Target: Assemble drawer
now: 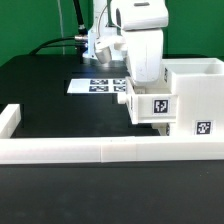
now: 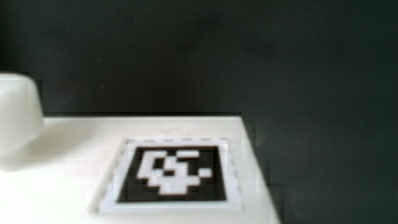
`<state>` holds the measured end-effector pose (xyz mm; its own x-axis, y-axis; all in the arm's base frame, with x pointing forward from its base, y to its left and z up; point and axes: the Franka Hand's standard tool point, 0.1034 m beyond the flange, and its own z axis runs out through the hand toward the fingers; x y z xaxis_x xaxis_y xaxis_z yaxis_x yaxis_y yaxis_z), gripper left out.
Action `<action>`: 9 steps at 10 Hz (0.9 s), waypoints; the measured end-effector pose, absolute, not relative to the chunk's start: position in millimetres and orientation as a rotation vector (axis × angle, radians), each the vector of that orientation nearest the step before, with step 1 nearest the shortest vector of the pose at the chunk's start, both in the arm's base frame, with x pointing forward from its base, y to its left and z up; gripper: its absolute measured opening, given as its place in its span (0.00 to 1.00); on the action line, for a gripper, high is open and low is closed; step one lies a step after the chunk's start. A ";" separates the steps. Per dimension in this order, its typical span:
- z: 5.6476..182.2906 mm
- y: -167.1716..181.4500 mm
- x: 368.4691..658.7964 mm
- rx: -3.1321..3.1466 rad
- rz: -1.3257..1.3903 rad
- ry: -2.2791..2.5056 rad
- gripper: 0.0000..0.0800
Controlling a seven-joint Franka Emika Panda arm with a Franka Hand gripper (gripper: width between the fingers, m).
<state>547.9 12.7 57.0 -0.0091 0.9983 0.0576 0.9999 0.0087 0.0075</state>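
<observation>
In the exterior view the white gripper (image 1: pixel 140 82) reaches down onto a small white tray (image 1: pixel 150 105) with a square tag on its front. The tray sticks out of the left side of the tall white case (image 1: pixel 195 92), which also carries a tag low on its front. The fingertips are hidden behind the gripper body and the tray, so I cannot tell if they are open or shut. The wrist view shows a white tagged face (image 2: pixel 178 170) very close and a rounded white part (image 2: pixel 15 112) at the edge. No fingers show there. A second tray shows partly below the first.
The long low white border wall (image 1: pixel 100 150) runs along the front and turns up at the exterior view's left. The marker board (image 1: pixel 98 85) lies flat behind the gripper. Black cables hang at the back.
</observation>
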 end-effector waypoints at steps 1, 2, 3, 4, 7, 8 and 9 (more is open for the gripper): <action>57.0 12.3 548.0 -2.187 -0.071 -2.205 0.06; 56.9 12.1 547.9 -2.187 -0.071 -2.204 0.15; 56.9 11.9 547.9 -2.188 -0.071 -2.204 0.33; 57.2 11.9 548.1 -2.189 -0.073 -2.204 0.33; 72.8 10.4 554.2 -2.204 -0.085 -2.217 0.75; 78.5 9.3 553.6 -2.202 -0.068 -2.218 0.79; 86.4 8.6 554.9 -2.211 -0.062 -2.216 0.79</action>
<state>554.9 8.6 86.4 -0.0024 0.9994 0.0354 0.9998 0.0017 0.0205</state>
